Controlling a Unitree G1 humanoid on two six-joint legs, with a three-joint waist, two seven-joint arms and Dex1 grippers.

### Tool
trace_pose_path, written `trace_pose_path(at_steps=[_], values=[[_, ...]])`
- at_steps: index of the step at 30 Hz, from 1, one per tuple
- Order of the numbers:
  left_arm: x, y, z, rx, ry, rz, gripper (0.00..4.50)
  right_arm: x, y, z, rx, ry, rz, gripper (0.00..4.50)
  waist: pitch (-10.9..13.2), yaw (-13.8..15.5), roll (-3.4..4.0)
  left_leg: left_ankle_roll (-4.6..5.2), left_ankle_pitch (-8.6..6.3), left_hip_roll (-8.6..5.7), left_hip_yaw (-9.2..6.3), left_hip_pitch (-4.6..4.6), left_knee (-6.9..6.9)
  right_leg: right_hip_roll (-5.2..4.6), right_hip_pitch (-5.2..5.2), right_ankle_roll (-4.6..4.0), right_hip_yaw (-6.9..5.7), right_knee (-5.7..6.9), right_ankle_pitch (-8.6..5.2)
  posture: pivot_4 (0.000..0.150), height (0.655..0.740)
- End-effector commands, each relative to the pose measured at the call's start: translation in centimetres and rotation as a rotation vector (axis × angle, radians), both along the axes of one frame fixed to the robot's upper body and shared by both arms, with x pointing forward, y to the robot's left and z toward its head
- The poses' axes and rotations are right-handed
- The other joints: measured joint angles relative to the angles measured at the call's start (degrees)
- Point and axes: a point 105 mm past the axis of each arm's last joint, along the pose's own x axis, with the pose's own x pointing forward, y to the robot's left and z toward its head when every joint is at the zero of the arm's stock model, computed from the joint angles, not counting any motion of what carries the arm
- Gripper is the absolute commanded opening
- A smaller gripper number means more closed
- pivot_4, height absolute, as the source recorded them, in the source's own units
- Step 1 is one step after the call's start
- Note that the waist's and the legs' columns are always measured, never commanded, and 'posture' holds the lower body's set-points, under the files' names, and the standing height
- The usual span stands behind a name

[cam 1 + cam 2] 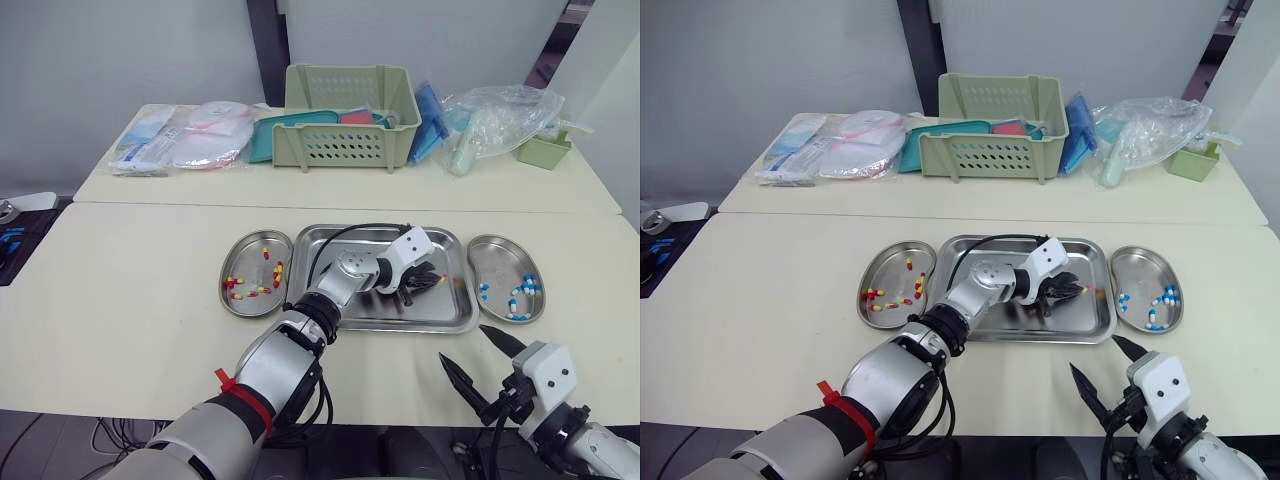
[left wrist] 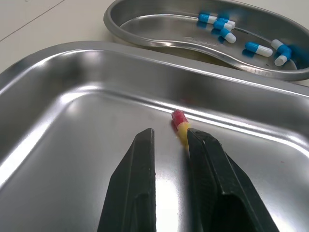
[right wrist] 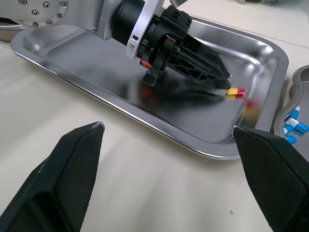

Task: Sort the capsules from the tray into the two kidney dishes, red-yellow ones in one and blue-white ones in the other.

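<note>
Red-yellow capsule (image 2: 181, 124): lying on steel tray (image 2: 72, 72) floor near its right wall, touching one fingertip of left gripper (image 2: 171, 133), not being pinched; fingers sitting narrowly apart.
Right gripper (image 1: 462, 343): hovering over table (image 1: 130, 300) in front of tray, fingers standing wide apart.
Left kidney dish (image 1: 257, 234): holding red-yellow capsules (image 1: 278, 270).
Right kidney dish (image 1: 505, 238): holding blue-white capsules (image 1: 528, 285).

Cream table (image 1: 130, 300), steel tray (image 1: 445, 312), left kidney dish (image 1: 245, 260), right kidney dish (image 1: 500, 262)

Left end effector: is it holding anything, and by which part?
Nothing held. The left end effector has its fingers apart, and the red-yellow capsule lies on the tray beside one fingertip, not clamped.
</note>
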Motion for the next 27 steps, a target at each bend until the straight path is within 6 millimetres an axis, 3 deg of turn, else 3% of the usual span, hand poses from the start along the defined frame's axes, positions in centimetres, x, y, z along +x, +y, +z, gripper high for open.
trace_pose_path(at_steps=[1, 8, 11, 14, 27], values=[[-2.4, -4.2, 1.8, -0.081, -0.013, -0.096, 1.05, -0.1, 0.5, 1.3, 0.000, -0.043, 0.020, 4.50, 0.0, 0.0, 0.00, 0.00, 0.00, 0.00, 0.00, 0.00, 0.00, 0.00, 0.00, 0.00, 0.00, 0.00, 0.00, 0.150, 0.7390], [-2.3, -4.3, 2.9, -0.154, 0.018, -0.091, 1.05, -0.2, 0.4, 1.2, 0.003, -0.034, 0.018, 4.50, 0.0, 0.0, 0.00, 0.00, 0.00, 0.00, 0.00, 0.00, 0.00, 0.00, 0.00, 0.00, 0.00, 0.00, 0.00, 0.150, 0.7390], [-1.8, -4.0, 3.1, -0.152, -0.006, -0.057, 1.58, -0.2, 0.4, 1.1, 0.003, -0.031, 0.017, 4.50, 0.0, 0.0, 0.00, 0.00, 0.00, 0.00, 0.00, 0.00, 0.00, 0.00, 0.00, 0.00, 0.01, 0.00, 0.00, 0.150, 0.7390], [-2.2, -4.2, 3.2, -0.165, 0.002, -0.075, 2.49, -0.2, 0.3, 1.0, 0.003, -0.030, 0.017, 4.50, 0.0, 0.0, 0.00, 0.00, 0.00, 0.00, 0.00, 0.00, 0.00, 0.00, 0.00, 0.00, 0.00, 0.00, 0.00, 0.150, 0.7390], [-3.3, -5.5, 1.8, -0.098, 0.024, -0.058, 2.49, -0.1, 0.5, 1.0, 0.004, -0.027, 0.026, 4.50, 0.0, 0.0, 0.01, 0.00, 0.00, 0.00, 0.00, 0.00, 0.00, 0.00, 0.00, 0.00, 0.00, 0.01, 0.00, 0.150, 0.7390]])
